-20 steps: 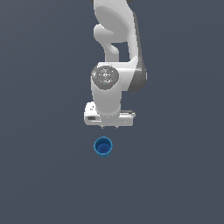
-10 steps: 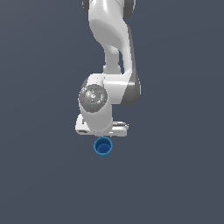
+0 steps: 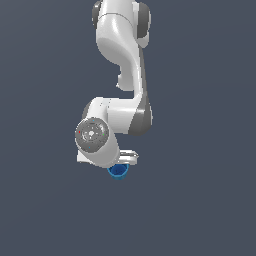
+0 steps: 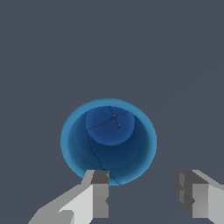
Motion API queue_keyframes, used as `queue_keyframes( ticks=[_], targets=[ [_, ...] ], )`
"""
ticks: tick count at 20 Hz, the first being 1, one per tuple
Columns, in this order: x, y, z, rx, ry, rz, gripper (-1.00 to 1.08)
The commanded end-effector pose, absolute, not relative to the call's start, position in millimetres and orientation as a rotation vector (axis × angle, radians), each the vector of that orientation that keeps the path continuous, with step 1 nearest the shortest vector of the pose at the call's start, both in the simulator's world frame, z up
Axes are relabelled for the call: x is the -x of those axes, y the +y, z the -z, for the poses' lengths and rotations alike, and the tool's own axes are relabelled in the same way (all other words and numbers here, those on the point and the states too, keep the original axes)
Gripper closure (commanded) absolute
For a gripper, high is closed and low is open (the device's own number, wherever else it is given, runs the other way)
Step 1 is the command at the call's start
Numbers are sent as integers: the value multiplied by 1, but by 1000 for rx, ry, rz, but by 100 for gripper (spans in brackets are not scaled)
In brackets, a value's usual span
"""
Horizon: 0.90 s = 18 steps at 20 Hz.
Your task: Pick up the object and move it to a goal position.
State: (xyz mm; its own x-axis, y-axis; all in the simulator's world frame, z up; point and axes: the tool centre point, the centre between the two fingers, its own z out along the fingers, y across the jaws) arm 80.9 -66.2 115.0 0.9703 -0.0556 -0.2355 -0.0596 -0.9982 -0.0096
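The arm has dropped lower over the blue cup (image 4: 108,142); the end effector (image 4: 142,194) hangs released, fingers spread, cup on the tabletop (image 3: 200,200) just below, off-centre, awaiting alignment for the grasp

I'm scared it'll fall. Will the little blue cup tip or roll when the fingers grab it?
The blue cup stands upright and open, so it probably won't roll. It looks rigid, likely keeping its shape. Its smooth round wall might slip between the fingers.
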Motion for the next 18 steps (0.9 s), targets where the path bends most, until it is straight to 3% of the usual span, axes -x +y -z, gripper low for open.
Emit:
queue_keyframes(
  ticks=[1,18],
  targets=[
    [-84,-72,-111,3099,92,-393,-20],
    [-88,-84,-98,3091,98,-443,-20]
  ],
)
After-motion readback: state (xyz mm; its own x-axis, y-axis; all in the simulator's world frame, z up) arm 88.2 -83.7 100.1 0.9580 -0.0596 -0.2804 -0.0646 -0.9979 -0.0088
